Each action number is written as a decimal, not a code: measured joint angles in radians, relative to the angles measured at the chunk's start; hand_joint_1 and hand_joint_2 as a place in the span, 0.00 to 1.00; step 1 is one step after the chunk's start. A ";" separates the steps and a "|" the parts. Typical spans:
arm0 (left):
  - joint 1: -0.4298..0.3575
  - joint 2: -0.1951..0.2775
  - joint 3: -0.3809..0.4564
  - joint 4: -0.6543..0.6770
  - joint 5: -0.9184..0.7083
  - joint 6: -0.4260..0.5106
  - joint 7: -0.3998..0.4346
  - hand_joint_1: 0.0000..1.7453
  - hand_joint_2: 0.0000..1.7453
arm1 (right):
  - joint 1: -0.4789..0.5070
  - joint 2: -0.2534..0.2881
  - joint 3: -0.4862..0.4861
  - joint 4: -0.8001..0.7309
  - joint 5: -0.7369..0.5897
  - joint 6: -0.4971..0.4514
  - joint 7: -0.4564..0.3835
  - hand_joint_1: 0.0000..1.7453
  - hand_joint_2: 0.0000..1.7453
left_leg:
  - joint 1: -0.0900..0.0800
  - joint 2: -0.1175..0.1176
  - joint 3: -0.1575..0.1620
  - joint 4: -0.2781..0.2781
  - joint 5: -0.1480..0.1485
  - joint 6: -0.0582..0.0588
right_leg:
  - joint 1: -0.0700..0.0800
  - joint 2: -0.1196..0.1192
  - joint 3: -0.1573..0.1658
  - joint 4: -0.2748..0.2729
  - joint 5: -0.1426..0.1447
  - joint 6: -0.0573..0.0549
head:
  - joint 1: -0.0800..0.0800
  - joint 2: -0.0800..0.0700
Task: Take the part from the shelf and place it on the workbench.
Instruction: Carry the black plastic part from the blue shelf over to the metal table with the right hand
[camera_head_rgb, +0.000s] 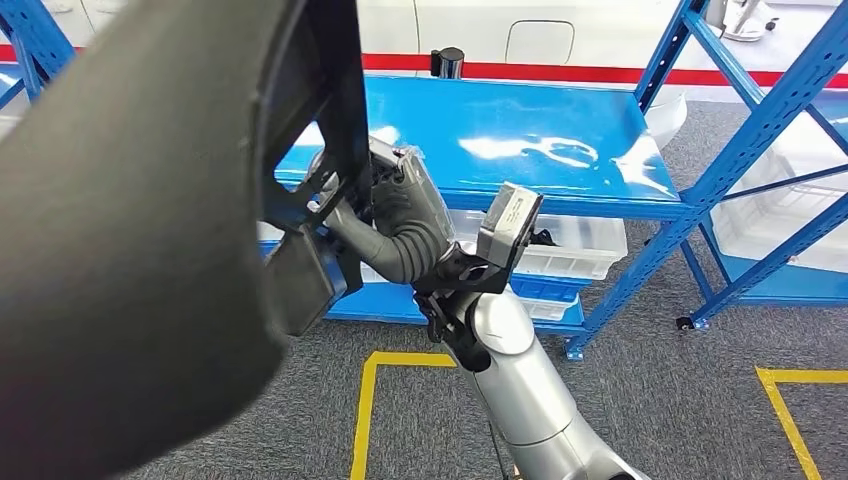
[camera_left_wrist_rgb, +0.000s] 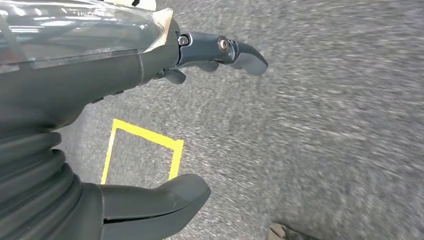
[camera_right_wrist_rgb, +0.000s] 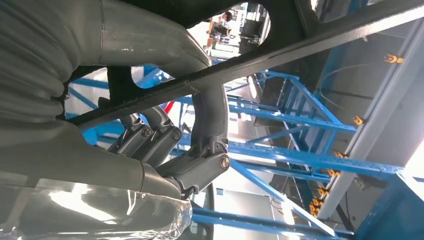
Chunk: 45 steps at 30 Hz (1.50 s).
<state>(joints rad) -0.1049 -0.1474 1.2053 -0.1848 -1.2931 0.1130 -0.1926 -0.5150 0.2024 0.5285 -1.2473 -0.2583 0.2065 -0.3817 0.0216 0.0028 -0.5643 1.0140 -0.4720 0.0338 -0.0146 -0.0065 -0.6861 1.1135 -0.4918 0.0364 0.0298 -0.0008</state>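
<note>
While the carry is under way, the pictures are reading like this:

Part: a large dark panel-like part (camera_head_rgb: 130, 250) is filling the near left of the head view, in front of and above the blue shelf (camera_head_rgb: 520, 140), off the shelf surface.
Right hand: the right hand (camera_head_rgb: 385, 215) is reaching up from below and gripping the part's black inner frame, fingers (camera_right_wrist_rgb: 210, 117) curling around a bar (camera_right_wrist_rgb: 280, 55) of it.
Left hand: the left hand (camera_left_wrist_rgb: 150, 125) is hanging over the grey floor (camera_left_wrist_rgb: 325, 125) near a yellow tape square (camera_left_wrist_rgb: 142, 147), fingers apart and holding nothing.
Key relation: the part's long axis is running from the shelf edge back toward the robot's left — the holding hand sits at its shelf-side end, so most of the bulk overhangs the grip.
Workbench: no workbench is identifiable — placing looks not yet begun.
</note>
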 joint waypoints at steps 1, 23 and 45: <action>0.000 0.000 0.000 0.000 0.000 0.001 0.000 0.00 1.00 | 0.000 -0.001 0.001 0.003 0.001 0.000 0.000 1.00 1.00 | -0.003 0.000 -0.019 0.001 0.014 0.005 | 0.001 0.001 -0.018 0.067 -0.049 -0.008 | 0.001 0.000; -0.002 -0.008 0.000 0.000 0.000 0.015 0.027 0.00 1.00 | -0.009 0.024 0.022 0.054 0.022 -0.003 -0.015 1.00 1.00 | 0.012 -0.008 -0.010 0.110 -0.020 -0.065 | 0.011 -0.003 0.080 -0.100 0.059 -0.026 | -0.003 0.000; 0.000 -0.004 -0.003 0.000 -0.030 0.012 0.009 0.00 1.00 | -0.008 0.015 0.031 0.080 0.061 -0.017 -0.039 1.00 1.00 | -0.004 -0.032 -0.150 0.063 0.061 -0.048 | 0.001 0.025 0.200 -0.123 -0.035 -0.032 | 0.002 0.000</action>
<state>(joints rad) -0.1046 -0.1516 1.2025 -0.1850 -1.3228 0.1253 -0.1835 -0.5233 0.2174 0.5600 -1.1677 -0.1975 0.1894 -0.4203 0.0178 -0.0291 -0.7142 1.0767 -0.4106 -0.0139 -0.0139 0.0185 -0.4857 0.9901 -0.5266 0.0043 0.0313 -0.0008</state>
